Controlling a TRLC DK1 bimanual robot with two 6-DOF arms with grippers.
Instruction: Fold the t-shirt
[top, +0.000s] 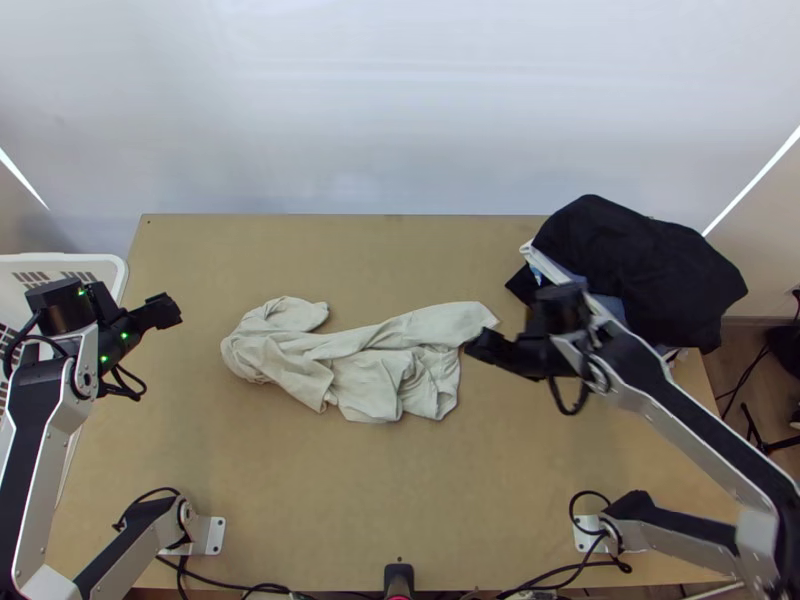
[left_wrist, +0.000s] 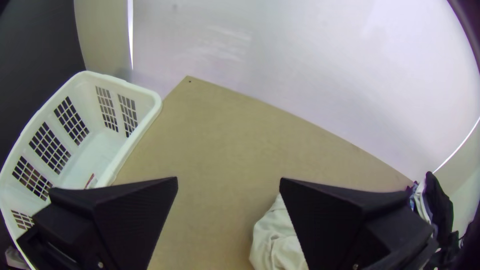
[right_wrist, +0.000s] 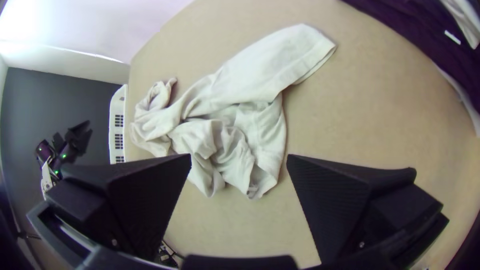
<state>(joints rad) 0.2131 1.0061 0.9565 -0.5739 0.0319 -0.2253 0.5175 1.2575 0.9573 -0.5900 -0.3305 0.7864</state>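
A pale cream t-shirt (top: 375, 365) lies bunched across the middle of the table, one part stretched toward the right. My left gripper (top: 172, 311) is left of the shirt, apart from it; in the left wrist view my left gripper (left_wrist: 229, 182) stands open with nothing between its fingers, and part of the shirt (left_wrist: 277, 240) shows beside one finger. By the shirt's right end is my right gripper (top: 476, 345). In the right wrist view my right gripper (right_wrist: 239, 157) is open above the table, with the crumpled shirt (right_wrist: 260, 70) lying beyond and partly between its fingers.
A white basket (left_wrist: 131, 150) stands at the table's left edge. Dark and other clothes (top: 640, 260) are piled at the back right. Bare tabletop (top: 330, 500) lies in front of the shirt. A pale wall rises behind the table.
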